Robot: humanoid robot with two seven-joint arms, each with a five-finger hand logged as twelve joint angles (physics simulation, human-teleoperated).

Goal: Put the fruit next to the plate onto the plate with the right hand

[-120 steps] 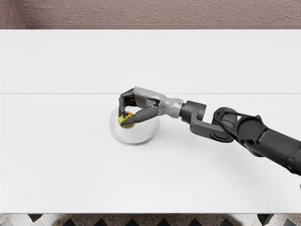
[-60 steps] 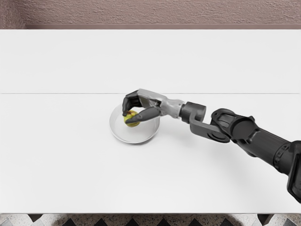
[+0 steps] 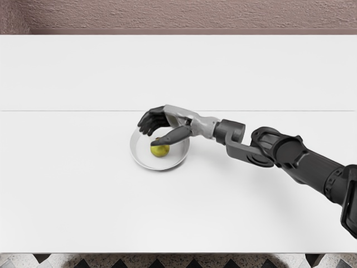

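A small yellow-green fruit [image 3: 160, 150] lies inside the shallow glass plate [image 3: 142, 159] near the table's middle. My right hand [image 3: 155, 132] hovers just above and behind the fruit, its arm coming in from the right edge. The fingers are spread, the thumb pointing down toward the fruit without gripping it. Nothing is held in the hand. The left arm does not show.
The white table [image 3: 83, 201] stretches wide on all sides of the plate, with a faint seam running across it behind the hand. A brownish wall [image 3: 178, 14] bounds the far edge.
The fingers have opened and let go of the fruit, which now rests on the plate. The hand has lifted slightly off it.
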